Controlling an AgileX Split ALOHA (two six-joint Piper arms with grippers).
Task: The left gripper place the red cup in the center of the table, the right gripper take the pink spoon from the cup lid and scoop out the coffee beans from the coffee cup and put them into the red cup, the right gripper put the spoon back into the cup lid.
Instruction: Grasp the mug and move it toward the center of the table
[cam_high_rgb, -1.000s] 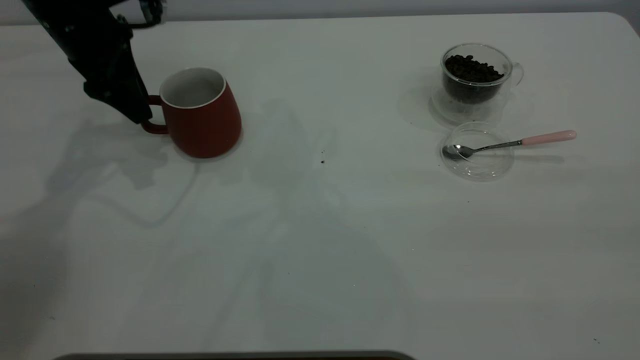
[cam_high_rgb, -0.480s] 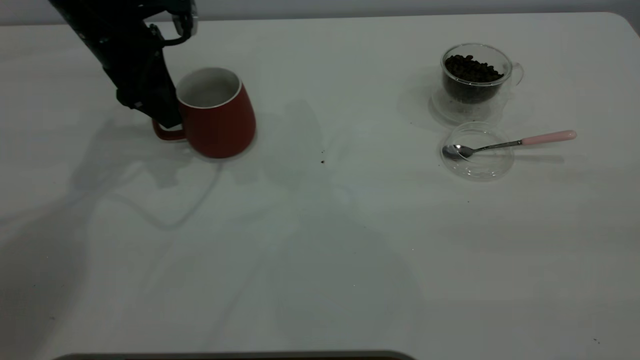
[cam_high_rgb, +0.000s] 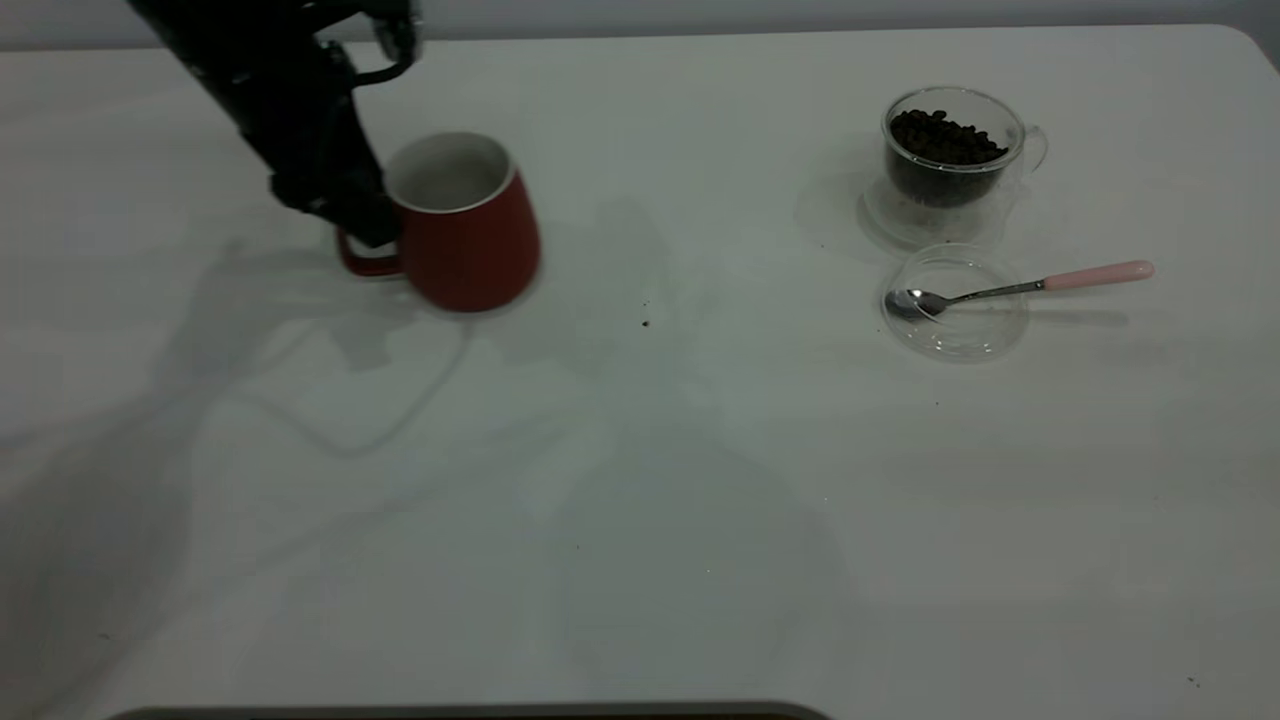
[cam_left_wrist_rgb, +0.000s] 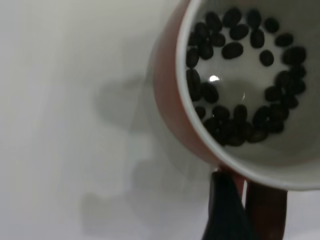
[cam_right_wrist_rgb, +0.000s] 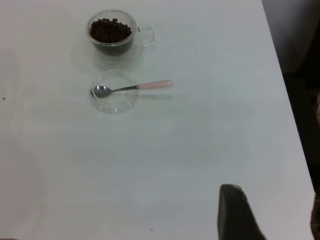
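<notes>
The red cup (cam_high_rgb: 470, 240) stands left of the table's middle, blurred by motion. My left gripper (cam_high_rgb: 365, 235) is open at its handle (cam_left_wrist_rgb: 267, 215). In the left wrist view the cup (cam_left_wrist_rgb: 170, 100) has several coffee beans on its white bottom. The glass coffee cup (cam_high_rgb: 950, 155) full of beans stands at the far right. The clear cup lid (cam_high_rgb: 955, 340) lies in front of it, and the pink-handled spoon (cam_high_rgb: 1030, 285) rests with its bowl in the lid. My right gripper (cam_right_wrist_rgb: 275, 215) is open and empty, far from the spoon (cam_right_wrist_rgb: 135, 87) and the lid (cam_right_wrist_rgb: 116, 106).
The table's right edge (cam_right_wrist_rgb: 285, 100) runs close to the right gripper. A few dark specks (cam_high_rgb: 645, 322) lie near the table's middle. The glass cup also shows in the right wrist view (cam_right_wrist_rgb: 112, 35).
My left gripper has pushed the red cup to the right, toward the table's middle. The spoon, lid and glass cup have not moved.
</notes>
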